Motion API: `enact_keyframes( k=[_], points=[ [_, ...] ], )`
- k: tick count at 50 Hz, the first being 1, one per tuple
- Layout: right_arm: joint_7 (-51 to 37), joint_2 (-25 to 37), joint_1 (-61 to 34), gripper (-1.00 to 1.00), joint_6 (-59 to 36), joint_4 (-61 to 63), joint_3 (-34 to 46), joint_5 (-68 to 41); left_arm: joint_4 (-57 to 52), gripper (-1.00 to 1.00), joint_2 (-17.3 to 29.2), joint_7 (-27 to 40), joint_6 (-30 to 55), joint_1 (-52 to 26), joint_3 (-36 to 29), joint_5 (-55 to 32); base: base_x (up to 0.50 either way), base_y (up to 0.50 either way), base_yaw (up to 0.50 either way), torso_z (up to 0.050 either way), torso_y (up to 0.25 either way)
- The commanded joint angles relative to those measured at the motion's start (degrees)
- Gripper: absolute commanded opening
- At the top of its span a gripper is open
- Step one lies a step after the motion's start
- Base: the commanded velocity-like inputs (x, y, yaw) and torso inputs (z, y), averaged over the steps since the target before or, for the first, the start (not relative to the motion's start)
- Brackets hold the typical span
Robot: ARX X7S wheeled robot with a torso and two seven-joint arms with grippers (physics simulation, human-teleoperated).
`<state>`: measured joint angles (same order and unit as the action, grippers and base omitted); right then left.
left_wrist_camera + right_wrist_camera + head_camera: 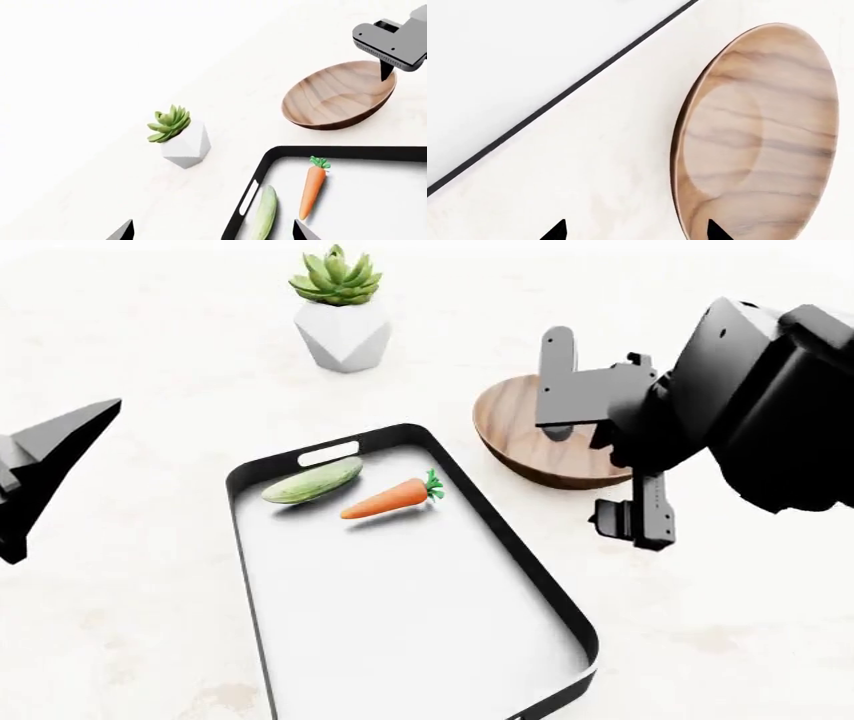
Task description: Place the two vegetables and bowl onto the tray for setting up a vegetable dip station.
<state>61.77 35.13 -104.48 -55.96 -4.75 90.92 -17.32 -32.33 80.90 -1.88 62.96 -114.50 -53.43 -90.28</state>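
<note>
The black-rimmed tray [254, 540] holds the light-green cucumber [314, 481] and the orange carrot [390, 498] side by side at its far end. They also show in the left wrist view, cucumber [263, 215] and carrot [312, 192]. The wooden bowl [514, 435] sits on the table right of the tray. My right gripper [561, 420] is open over the bowl's tray-side rim. In the right wrist view [635, 232] one fingertip is over the bowl [760, 140] and the other over the table. My left gripper [213, 235] is open and empty, high up and off to the left of the tray's handle end.
A green succulent in a white faceted pot [342, 330] stands on the table beyond the tray's far end. It also shows in the left wrist view [180, 137]. The tray's rim [560, 105] runs close beside the bowl. The table is pale white.
</note>
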Motion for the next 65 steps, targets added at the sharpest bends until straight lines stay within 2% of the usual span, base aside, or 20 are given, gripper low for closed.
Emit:
enact_keyframes(
  k=[1,14,30,34,40,45,46,48,55,65],
  points=[
    [-2.17,-3.44,4.08,1.0,4.85,-7.94,0.69,1.6,-0.21,1.0,0.68,-0.01,-0.18,0.56,0.36,0.05,0.0,0.0,0.0,0.0,0.0],
    [-4.18,-8.75,6.88,1.0,11.23,-23.7,-0.14,3.14,-0.6,1.0,0.87,0.6,-0.01,1.03,0.74,-0.39,0.0,0.0,0.0,0.0,0.0],
    [-4.82,-12.73,9.71,1.0,16.74,-35.71,2.03,5.85,-0.87,1.0,1.28,1.2,1.95,0.01,2.16,-1.87,0.0,0.0,0.0,0.0,0.0],
    [-5.86,-15.17,11.43,1.0,18.31,-42.97,1.35,5.76,-1.06,1.0,1.48,1.33,1.93,0.06,2.41,-2.18,0.0,0.0,0.0,0.0,0.0],
    [-7.04,-16.82,12.87,1.0,19.7,-47.14,0.62,5.56,-1.07,1.0,1.45,1.56,2.37,-0.16,2.86,-2.5,0.0,0.0,0.0,0.0,0.0],
    [-9.43,-21.01,13.91,1.0,27.25,-58.94,-0.46,6.23,-1.21,1.0,1.7,1.97,2.41,-0.08,3.13,-2.96,0.0,0.0,0.0,0.0,0.0],
    [-11.11,-21.87,14.37,-1.0,30.16,-61.74,-1.08,6.29,-1.25,1.0,1.82,2.15,2.22,0.06,3.13,-3.08,0.0,0.0,0.0,0.0,0.0],
    [-10.83,-23.25,15.07,-1.0,33.01,-66.01,-0.94,6.64,-1.4,1.0,2.02,2.28,1.91,0.32,3.12,-3.14,0.0,0.0,0.0,0.0,0.0],
    [-11.21,-24.57,15.28,-1.0,35.09,-69.4,-2.42,5.74,-1.71,1.0,2.53,2.24,1.07,1.03,3.19,-3.04,0.0,0.0,0.0,0.0,0.0],
    [-10.66,-22.1,14.09,-1.0,35.7,-63.44,-2.71,5.65,-2.23,1.0,3.61,2.19,-0.94,2.58,2.95,-2.5,0.0,0.0,0.0,0.0,0.0]
  ],
)
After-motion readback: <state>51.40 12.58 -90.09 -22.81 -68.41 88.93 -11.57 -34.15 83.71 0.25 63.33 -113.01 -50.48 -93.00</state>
